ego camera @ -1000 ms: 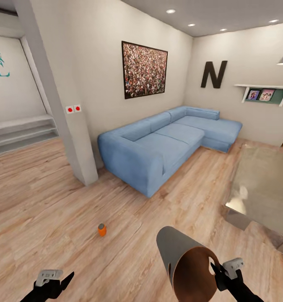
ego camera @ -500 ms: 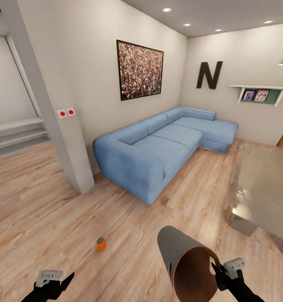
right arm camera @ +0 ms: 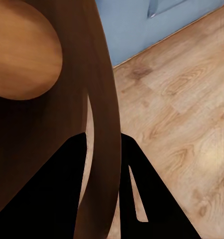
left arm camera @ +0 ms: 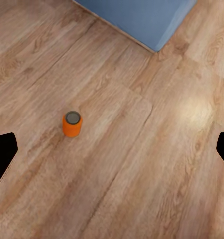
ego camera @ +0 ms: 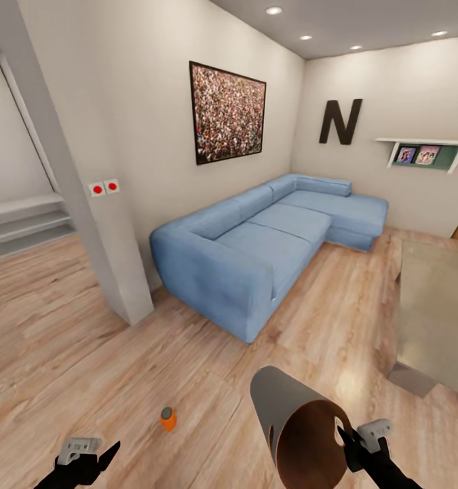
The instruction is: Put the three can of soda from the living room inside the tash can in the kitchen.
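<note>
While the bin (ego camera: 300,428) is carried tipped on its side, its rim is pinched between the fingers of the right gripper (ego camera: 351,443), one inside the coppery wall and one outside, as the right wrist view shows. No can is seen inside it, though only part of the interior is visible. The left gripper (ego camera: 96,456) is spread wide and holds nothing. An orange can (ego camera: 167,418) stands upright on the wood floor (ego camera: 66,339) just ahead of that gripper, well short of the blue sofa (ego camera: 256,244). By this evidence, no can is judged binned yet; this one is not yet grasped, and the bin is not yet in the kitchen.
</note>
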Motion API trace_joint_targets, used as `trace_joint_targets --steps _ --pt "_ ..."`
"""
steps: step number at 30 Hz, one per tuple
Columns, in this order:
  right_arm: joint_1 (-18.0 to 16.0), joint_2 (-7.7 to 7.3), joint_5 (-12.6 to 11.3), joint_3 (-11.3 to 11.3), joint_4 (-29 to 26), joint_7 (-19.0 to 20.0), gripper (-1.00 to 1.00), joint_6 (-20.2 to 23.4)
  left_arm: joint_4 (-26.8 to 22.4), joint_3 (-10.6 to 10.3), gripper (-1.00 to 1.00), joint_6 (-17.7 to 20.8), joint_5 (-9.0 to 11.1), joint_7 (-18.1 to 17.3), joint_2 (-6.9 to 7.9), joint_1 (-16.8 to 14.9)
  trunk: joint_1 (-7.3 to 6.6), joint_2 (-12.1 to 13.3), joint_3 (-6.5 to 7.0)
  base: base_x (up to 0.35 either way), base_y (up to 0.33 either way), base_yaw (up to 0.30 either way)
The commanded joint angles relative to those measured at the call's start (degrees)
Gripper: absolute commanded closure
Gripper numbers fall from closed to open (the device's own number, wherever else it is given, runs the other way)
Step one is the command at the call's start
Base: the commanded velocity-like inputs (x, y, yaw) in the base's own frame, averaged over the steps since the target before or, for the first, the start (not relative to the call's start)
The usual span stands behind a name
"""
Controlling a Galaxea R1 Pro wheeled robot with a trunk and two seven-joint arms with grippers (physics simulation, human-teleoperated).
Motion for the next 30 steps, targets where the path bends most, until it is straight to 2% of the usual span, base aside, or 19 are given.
trace_joint_targets --steps 1,8,18,30 --pt "-0.1 0.14 -0.5 -0.1 -0.1 0.6 1.00 0.1 0.0 0.0 -1.00 0.0 0.0 0.1 0.00 0.0 0.00 0.0 0.01 0.296 0.197 -0.215" --pt "0.0 0.26 -0.8 -0.2 -0.1 0.8 1.00 0.0 0.1 0.0 -1.00 0.0 0.0 0.2 -0.01 0.0 0.00 0.0 0.01 0.296 0.197 -0.237" --pt "0.0 0.21 -3.0 -0.3 -0.1 1.1 1.00 -0.1 0.8 0.1 -1.00 -0.1 0.0 0.4 -0.05 0.0 0.00 0.0 0.05 0.296 0.193 -0.249" --pt "-0.1 0.27 -3.2 -0.3 -0.1 0.7 1.00 0.2 0.8 0.1 -1.00 -0.1 0.0 0.5 -0.08 0.0 0.00 0.0 0.26 0.297 0.182 -0.247"
